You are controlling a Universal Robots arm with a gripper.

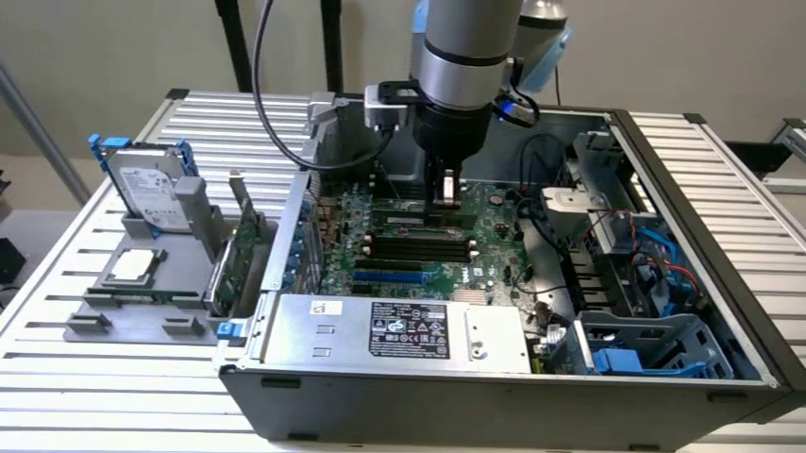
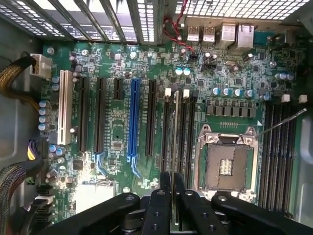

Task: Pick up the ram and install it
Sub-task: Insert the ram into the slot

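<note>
My gripper (image 1: 444, 193) reaches down into the open computer case (image 1: 705, 236), just above the green motherboard (image 1: 492, 255). In the wrist view its black fingers (image 2: 159, 205) are shut on the ram (image 2: 175, 127). The ram shows edge-on as a thin pale strip running away from the gripper (image 2: 172, 196). It lies along the black memory slots (image 2: 188, 132) beside the processor socket (image 2: 227, 164), level with their white end latches. Whether it sits in a slot I cannot tell.
A long blue slot (image 2: 133, 120) and black expansion slots flank the ram. Cable bundles (image 2: 19, 171) hang at the board's edge. The power supply (image 1: 391, 330) fills the case's near side. Outside, a grey stand holds a hard drive (image 1: 145, 189) and a green expansion card (image 1: 240, 255).
</note>
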